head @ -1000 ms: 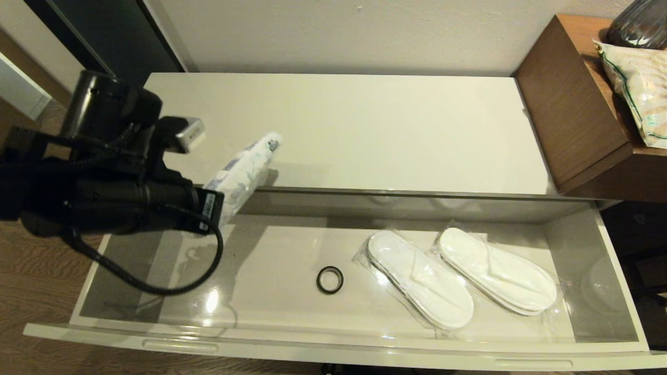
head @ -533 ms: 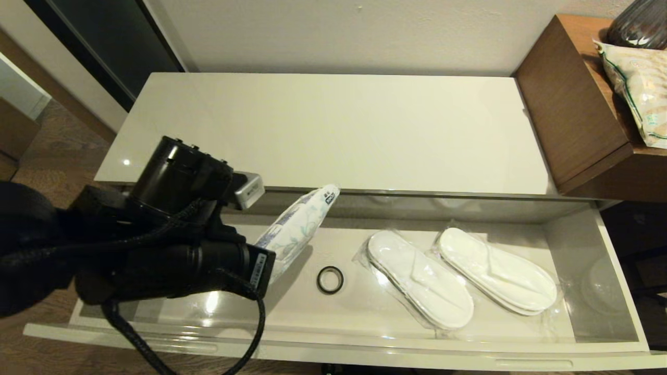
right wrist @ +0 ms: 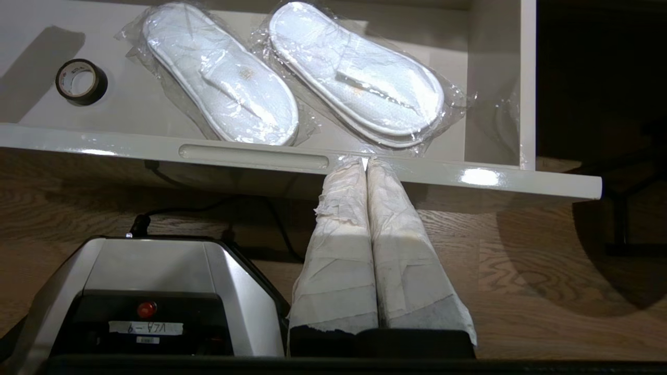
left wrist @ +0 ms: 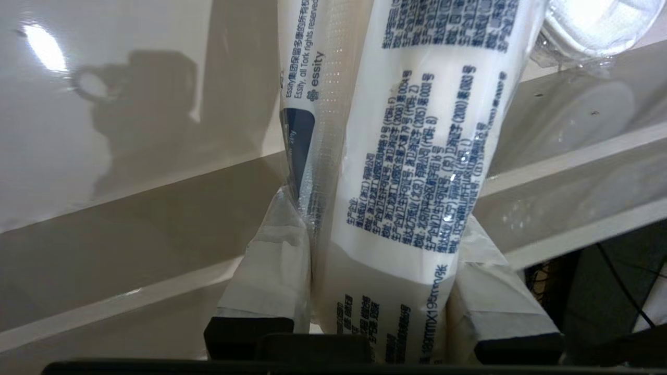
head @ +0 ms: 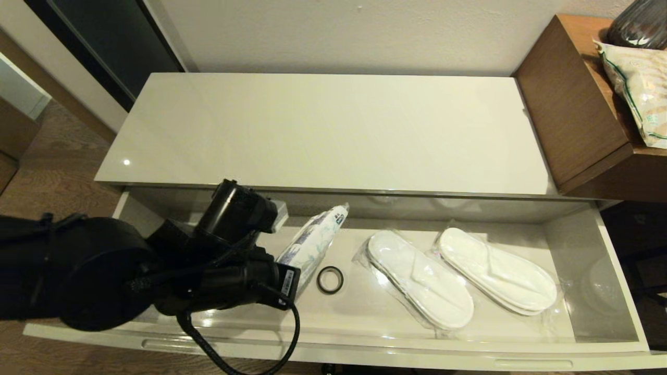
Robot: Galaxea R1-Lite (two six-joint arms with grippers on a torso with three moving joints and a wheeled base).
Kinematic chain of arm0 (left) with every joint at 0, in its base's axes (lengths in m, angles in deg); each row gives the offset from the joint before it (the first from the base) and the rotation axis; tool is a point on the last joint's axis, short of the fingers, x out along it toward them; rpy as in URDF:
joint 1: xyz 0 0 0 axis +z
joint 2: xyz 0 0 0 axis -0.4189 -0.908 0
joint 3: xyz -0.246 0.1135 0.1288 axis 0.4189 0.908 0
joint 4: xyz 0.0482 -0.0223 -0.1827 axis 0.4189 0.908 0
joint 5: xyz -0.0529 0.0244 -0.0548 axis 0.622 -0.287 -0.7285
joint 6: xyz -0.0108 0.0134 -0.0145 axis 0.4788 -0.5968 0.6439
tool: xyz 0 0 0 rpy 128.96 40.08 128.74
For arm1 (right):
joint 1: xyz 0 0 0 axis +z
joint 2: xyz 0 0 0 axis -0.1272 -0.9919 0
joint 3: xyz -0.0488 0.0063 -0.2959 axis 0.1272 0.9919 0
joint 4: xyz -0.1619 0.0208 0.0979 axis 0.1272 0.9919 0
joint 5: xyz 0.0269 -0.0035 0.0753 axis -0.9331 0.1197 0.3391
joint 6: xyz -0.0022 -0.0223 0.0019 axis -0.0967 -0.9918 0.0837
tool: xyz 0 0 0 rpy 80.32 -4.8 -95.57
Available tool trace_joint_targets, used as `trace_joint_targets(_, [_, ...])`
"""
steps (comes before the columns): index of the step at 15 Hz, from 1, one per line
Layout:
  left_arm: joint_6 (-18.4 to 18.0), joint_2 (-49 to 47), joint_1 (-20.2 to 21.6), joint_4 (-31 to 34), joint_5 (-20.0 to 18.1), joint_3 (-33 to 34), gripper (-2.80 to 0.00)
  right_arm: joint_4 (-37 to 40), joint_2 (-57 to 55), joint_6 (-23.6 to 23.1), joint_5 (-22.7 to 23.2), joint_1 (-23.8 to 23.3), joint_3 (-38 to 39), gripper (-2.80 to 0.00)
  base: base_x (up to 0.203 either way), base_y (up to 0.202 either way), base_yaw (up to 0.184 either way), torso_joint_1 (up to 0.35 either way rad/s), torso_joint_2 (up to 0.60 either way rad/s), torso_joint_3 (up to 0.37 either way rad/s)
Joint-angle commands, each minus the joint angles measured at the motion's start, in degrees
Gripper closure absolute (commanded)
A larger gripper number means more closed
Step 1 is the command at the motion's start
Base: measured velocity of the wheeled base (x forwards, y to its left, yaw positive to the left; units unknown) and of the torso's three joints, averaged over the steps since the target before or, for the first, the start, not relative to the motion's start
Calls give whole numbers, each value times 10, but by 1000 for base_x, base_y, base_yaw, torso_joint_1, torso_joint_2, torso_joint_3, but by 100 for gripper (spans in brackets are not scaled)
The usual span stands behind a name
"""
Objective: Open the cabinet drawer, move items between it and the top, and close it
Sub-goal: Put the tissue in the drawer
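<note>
- The right tool (right wrist: 366,172) is seen only in the right wrist view, parked low above the wooden floor (right wrist: 521,276) just in front of the drawer's front panel; its two paper-wrapped fingers (right wrist: 344,250) are pressed together with nothing between them.
- The front panel of the cabinet drawer (head: 365,354) lies nearest, pulled fully out, with a slim recessed slot (right wrist: 255,155) in it.
- The left tool (left wrist: 380,229) is held over the left part of the open drawer, clenched on the tissue pack (head: 312,245); in the left wrist view the pack (left wrist: 411,156) is squeezed between the two wrapped fingers (left wrist: 271,271).
- The pack is tilted, its far end raised toward the drawer's back wall; whether its lower end touches the drawer floor cannot be told.
- A small black tape roll (head: 330,279) lies flat on the drawer floor just beside the pack, on its right.
- Two pairs of clear-wrapped white slippers (head: 458,276) lie side by side in the right half of the drawer, apart from the tape roll.
- Beyond the drawer, the glossy cream-white top (head: 323,130) is seen.
- At the far right, a brown wooden surface (head: 573,104) is seen against the cabinet's end, with a printed bag (head: 638,88) on it.
</note>
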Motion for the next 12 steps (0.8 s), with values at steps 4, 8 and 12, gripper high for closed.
trace_joint_targets(4, [3,-66,3,-58,8,24,0,1,0,0,0,0,0,0,0,0,0,0,0,0])
trace_joint_targets(8, [10,-104,11,-105,23,31,0,0,0,0,0,0,0,0,0,0,0,0,0,0])
trace_joint_targets(12, [5,-130,45,-120,75,-2,0,0,0,-1,0,0,0,0,0,0,0,0,0,0])
